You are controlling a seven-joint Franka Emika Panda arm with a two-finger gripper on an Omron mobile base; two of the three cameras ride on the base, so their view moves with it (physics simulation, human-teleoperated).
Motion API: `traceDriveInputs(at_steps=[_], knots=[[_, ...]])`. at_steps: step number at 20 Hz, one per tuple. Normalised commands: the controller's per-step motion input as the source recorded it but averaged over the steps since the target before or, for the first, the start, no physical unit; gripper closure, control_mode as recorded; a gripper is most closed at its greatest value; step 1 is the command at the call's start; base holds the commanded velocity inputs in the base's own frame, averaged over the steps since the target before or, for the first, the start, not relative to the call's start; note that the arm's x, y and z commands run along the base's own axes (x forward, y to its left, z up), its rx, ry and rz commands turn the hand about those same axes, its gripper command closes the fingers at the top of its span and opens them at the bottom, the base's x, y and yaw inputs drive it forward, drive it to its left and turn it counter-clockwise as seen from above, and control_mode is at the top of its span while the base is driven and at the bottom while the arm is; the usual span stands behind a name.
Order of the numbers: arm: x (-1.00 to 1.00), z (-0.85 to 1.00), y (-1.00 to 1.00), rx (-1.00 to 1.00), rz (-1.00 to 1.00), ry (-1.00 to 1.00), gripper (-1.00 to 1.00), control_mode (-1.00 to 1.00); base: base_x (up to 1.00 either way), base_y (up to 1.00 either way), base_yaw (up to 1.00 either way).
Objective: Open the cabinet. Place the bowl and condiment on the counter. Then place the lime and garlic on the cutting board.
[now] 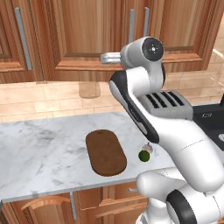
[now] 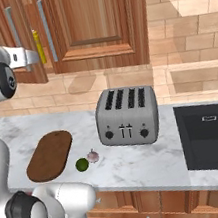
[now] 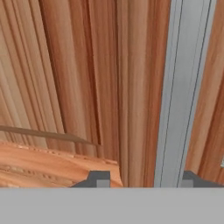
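Up at the cabinet (image 1: pixel 87 39), my hand is pressed close to the wood, and the hand camera shows a grey bar handle (image 3: pixel 183 87) running between the two finger tips (image 3: pixel 101 179), with wood panel taking up the rest of the gap. The jaws stand partly spread around that handle; I cannot tell whether they are pinching it yet or merely straddling it.

I judge the task barely begun. From the left base camera the doors look closed or nearly so. The right base camera shows a thin gap beside the left door's handle, and a sliver of yellow in it, likely the condiment (image 2: pixel 39 47), so the door may be just cracked. The bowl I take to be inside the cabinet. Lime (image 1: pixel 143 155) and garlic (image 1: pixel 148 148) sit touching each other on the surface (image 1: pixel 39 144), just beside the cutting board (image 1: pixel 105 152) and not on it. So all four placements remain.

Only the hand camera gives me the handle's position between the tips. The right base camera adds a toaster (image 2: pixel 126 117) and a dark sink (image 2: pixel 210 136) further along, while the left one shows the board's whole outline more plainly.
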Motion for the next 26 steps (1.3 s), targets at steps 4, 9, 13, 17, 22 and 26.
traceDriveInputs(at_steps=[4,9,13,17,22,26], knots=[[0.0,-0.74,1.0,0.0,0.0,0.0,1.0,-1.0,0.0,0.0,0.0],[0.0,-0.74,1.0,0.0,0.0,0.0,1.0,-1.0,0.0,0.0,0.0],[0.0,-0.72,1.0,0.0,0.0,0.0,1.0,-1.0,0.0,0.0,0.0],[-0.02,-0.7,1.0,0.0,0.0,0.0,1.0,-1.0,0.0,0.0,0.0],[-0.05,-0.67,1.0,0.0,0.0,0.0,1.0,-1.0,0.0,0.0,0.0],[-0.07,-0.61,1.0,0.0,0.0,0.0,1.0,-1.0,0.0,0.0,0.0]])
